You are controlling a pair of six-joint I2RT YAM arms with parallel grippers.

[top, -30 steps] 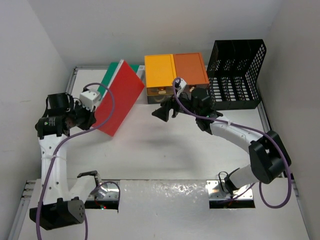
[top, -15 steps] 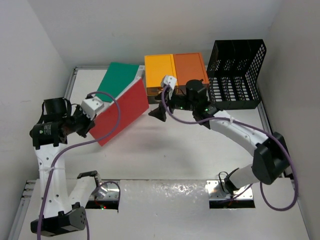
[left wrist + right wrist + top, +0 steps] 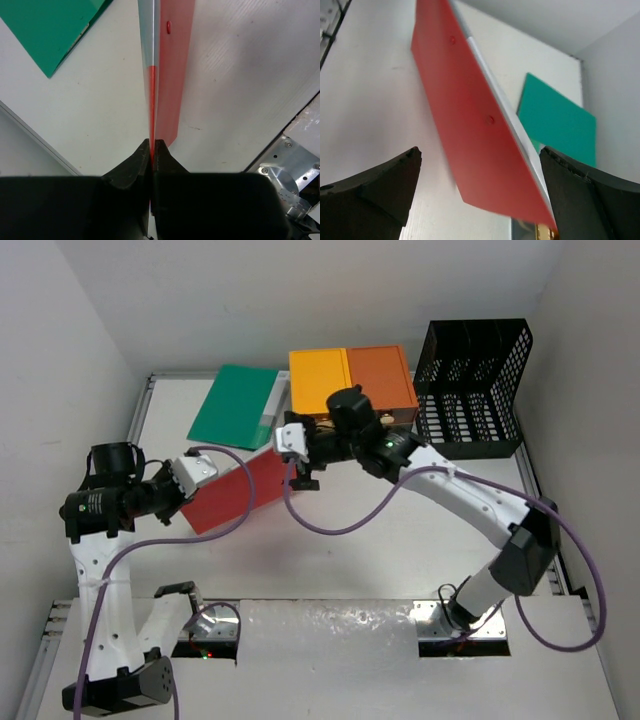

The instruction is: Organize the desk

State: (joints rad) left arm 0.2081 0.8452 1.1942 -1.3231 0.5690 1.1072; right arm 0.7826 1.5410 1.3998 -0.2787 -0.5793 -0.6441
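Since a second ago the red folder (image 3: 240, 490) has swung off the green folder (image 3: 235, 405) and sunk lower. The right arm has reached leftward across the front of the yellow-and-orange drawer box (image 3: 350, 385).

The left gripper (image 3: 197, 488) is clamped tight on the red folder's edge, at the end farthest from the drawer box. In the left wrist view the fingers (image 3: 142, 155) meet on the thin edge with no gap. The folder's long axis runs from that grip up toward the drawer box's left front corner. It hangs tilted, its red face turned up and toward the near side. Whether its lower edge touches the desk (image 3: 330, 550) I cannot tell.

The right gripper (image 3: 302, 472) stands spread wide and holds nothing. It sits just in front of the drawer box's left half, beside the folder's far end.

The green folder lies flat just left of the drawer box. The black mesh file rack (image 3: 475, 390) stands just right of it.

The desk lies flat under everything, with the drawer box against its far edge. Its grey side rails run from near to far, and which span is longer is unclear.
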